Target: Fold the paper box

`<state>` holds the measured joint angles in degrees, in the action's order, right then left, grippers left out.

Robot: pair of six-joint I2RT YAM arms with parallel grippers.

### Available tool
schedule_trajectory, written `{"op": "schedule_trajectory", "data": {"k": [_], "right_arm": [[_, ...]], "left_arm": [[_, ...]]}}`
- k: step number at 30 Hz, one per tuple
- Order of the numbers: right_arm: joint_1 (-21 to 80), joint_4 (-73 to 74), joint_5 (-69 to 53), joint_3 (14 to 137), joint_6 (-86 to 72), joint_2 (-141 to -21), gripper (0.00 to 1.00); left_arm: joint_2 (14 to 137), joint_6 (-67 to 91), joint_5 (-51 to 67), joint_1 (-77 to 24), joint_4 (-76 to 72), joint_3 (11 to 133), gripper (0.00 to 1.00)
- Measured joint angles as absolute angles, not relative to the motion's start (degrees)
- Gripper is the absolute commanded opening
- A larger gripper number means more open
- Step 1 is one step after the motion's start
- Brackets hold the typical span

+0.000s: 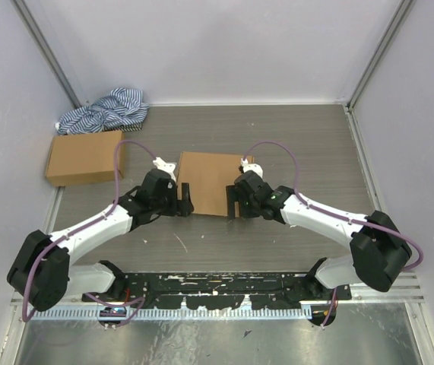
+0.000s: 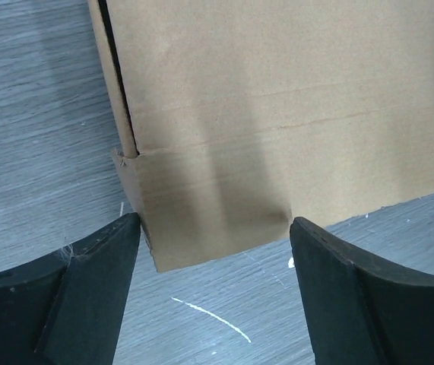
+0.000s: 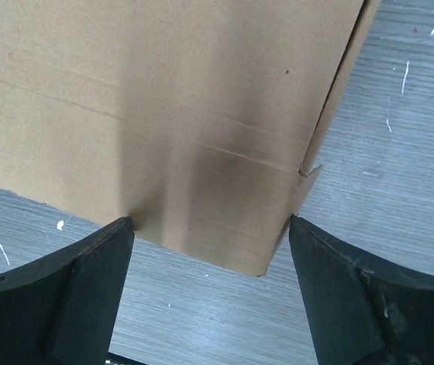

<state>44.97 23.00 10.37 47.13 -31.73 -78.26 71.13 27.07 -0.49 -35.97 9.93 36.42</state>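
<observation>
Brown cardboard paper box [image 1: 207,182] on grey worktop [image 1: 315,152], left tool [image 2: 215,226] and right tool [image 3: 210,226] wide open astride its near corners, gripping nothing, smaller brown carton [image 1: 85,157], striped blue-white cloth [image 1: 104,111] far left

Left arm [image 1: 91,237]: white moulded link shells with large, rounded black joint housings. Right arm [image 1: 323,220]: same build, with a small green indicator light [image 1: 275,198] lit near the wrist. A purple cable [image 1: 118,163] runs along each arm and loops out from a white wrist fitting [image 1: 163,163]. Left hand [image 1: 185,199] and right hand [image 1: 236,208]: black housings. Fingers [image 2: 87,293]: matte black, broad and wedge-shaped, with dust specks, fine fibres and light scuffing along the edges.
</observation>
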Motion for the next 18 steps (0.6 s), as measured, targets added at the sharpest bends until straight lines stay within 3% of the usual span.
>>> {"op": "schedule_trajectory", "data": {"k": [18], "right_arm": [[45.5,30.0,10.8,49.2,-33.4,-76.6,0.85]], "left_arm": [[70.5,29.5,2.8,-36.8,17.7,39.9,0.76]]}}
